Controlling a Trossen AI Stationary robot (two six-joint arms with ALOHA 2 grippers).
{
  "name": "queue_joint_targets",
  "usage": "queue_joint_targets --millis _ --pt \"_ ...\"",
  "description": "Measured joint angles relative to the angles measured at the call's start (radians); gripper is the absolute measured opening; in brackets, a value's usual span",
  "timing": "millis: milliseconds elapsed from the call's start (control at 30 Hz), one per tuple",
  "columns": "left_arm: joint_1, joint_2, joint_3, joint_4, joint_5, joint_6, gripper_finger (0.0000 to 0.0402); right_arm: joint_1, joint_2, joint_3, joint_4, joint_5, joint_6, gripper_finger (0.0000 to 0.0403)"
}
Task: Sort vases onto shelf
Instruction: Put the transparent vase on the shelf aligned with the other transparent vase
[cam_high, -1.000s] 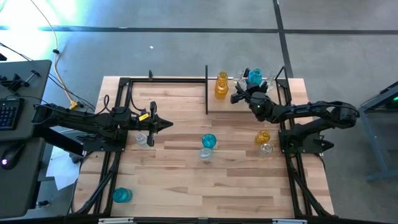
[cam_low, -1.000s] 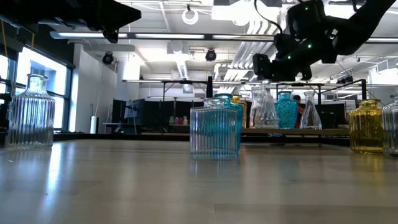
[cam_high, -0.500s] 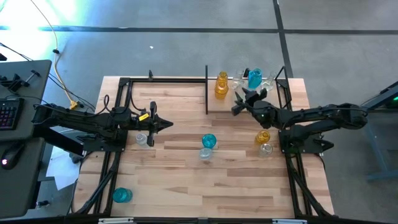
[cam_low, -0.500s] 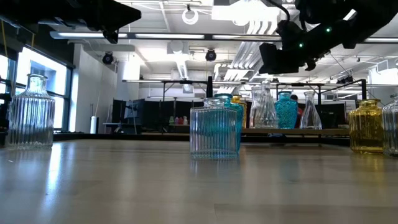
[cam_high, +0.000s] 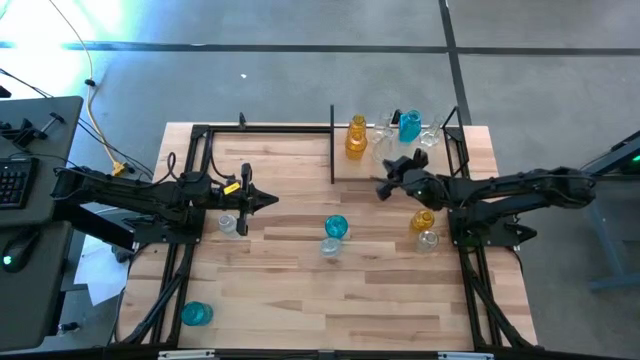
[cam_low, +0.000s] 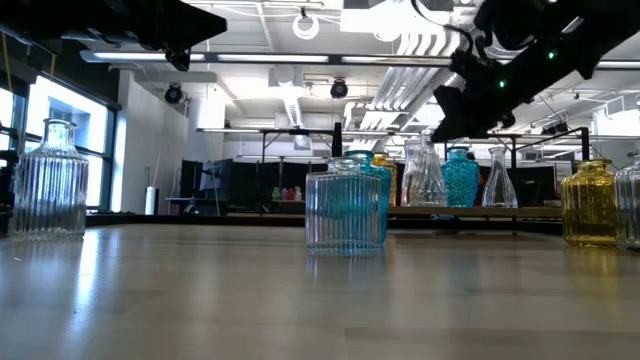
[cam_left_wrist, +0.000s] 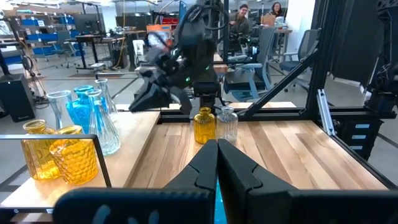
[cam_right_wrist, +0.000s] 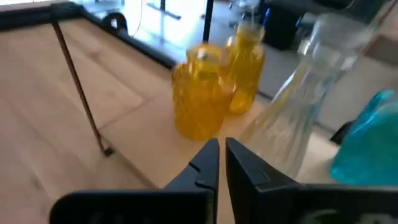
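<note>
The shelf (cam_high: 348, 168) stands at the table's far edge. On it are two amber vases (cam_high: 356, 138), clear vases (cam_high: 384, 142) and a teal vase (cam_high: 409, 125). My right gripper (cam_high: 382, 189) hovers shut and empty just in front of the shelf's near edge. Its wrist view looks at the amber vases (cam_right_wrist: 199, 102), a clear vase (cam_right_wrist: 298, 118) and the teal one (cam_right_wrist: 367, 143). On the tabletop stand a teal vase (cam_high: 336, 227), a clear one (cam_high: 330, 247), an amber one (cam_high: 422, 220), a clear one (cam_high: 428, 240) and a clear one (cam_high: 229, 224). My left gripper (cam_high: 270, 201) waits shut at the left.
A lone teal vase (cam_high: 196, 314) lies at the near left corner. Black frame rails (cam_high: 178, 250) run along both sides of the table, and a black post (cam_high: 332, 145) marks the shelf's left end. Bare wood lies across the near middle of the table.
My right gripper has drawn back from the vases on the shelf toward the table's near edge, and its fingers have shut on nothing. The vases on the shelf stay where they were.
</note>
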Motion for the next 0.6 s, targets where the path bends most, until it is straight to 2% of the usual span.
queue_joint_targets --millis 67,233,600 --pt "0.000 0.000 0.000 0.000 0.000 0.000 0.0000 -0.023 0.013 -0.019 -0.005 -0.031 0.035 0.0009" --pt "0.000 0.000 0.000 0.000 0.000 0.002 0.0000 -0.076 0.063 -0.042 0.009 -0.032 0.086 0.0001" --pt "0.000 0.000 0.000 0.000 0.000 0.009 0.0000 -0.185 0.158 -0.042 0.103 -0.063 0.086 0.0000"
